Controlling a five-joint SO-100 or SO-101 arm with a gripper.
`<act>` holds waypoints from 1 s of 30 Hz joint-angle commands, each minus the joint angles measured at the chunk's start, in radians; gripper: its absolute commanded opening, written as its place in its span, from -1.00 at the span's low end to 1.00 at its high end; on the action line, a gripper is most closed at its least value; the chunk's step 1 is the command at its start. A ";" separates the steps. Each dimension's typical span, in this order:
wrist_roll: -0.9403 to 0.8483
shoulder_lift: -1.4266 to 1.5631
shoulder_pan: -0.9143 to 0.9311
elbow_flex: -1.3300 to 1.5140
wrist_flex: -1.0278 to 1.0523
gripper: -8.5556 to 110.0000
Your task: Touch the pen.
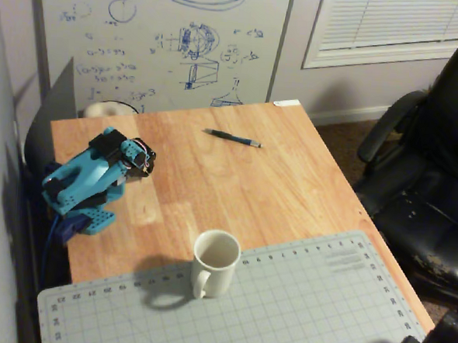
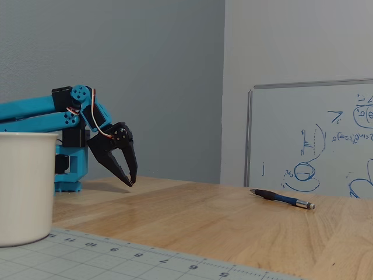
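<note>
A wooden table (image 1: pixel 236 187) stands before a whiteboard (image 1: pixel 159 35). The claw (image 2: pixel 129 178), tips nearly together and holding nothing, is folded back at the left. The pen (image 1: pixel 232 137) lies far right, well apart. A long reach is judged necessary. Not even the high fixed view shows the cutting mat (image 1: pixel 283 307) whole.
</note>
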 commanded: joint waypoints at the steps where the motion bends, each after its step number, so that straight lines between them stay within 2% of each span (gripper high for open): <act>1: -0.002 0.014 -0.003 -0.017 -0.012 -0.85; 16: -0.002 -0.051 0.003 -0.215 -0.179 -0.85; 30: -0.002 -0.615 0.006 -0.658 -0.206 -0.85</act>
